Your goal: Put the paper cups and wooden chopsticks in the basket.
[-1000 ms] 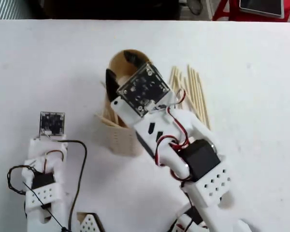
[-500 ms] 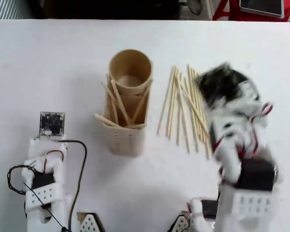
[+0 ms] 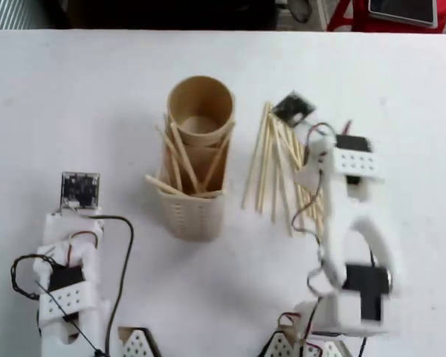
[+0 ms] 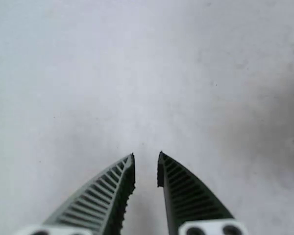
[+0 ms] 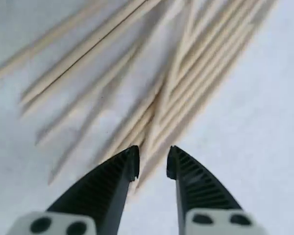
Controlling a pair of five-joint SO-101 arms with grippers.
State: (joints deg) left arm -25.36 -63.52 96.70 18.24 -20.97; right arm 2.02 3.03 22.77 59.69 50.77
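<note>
Right wrist view: pincer (image 5: 153, 164) over chopsticks (image 5: 198, 73)

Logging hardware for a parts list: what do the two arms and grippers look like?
The left arm and right arm are white shells with black motor blocks; black cable on the left, red-and-black wires on the right. The left gripper and right gripper have dark, ribbed, tapered fingers.

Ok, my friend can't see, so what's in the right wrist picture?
The right gripper, slightly open and empty, points at a loose pile of wooden chopsticks lying criss-crossed on the white table.
</note>
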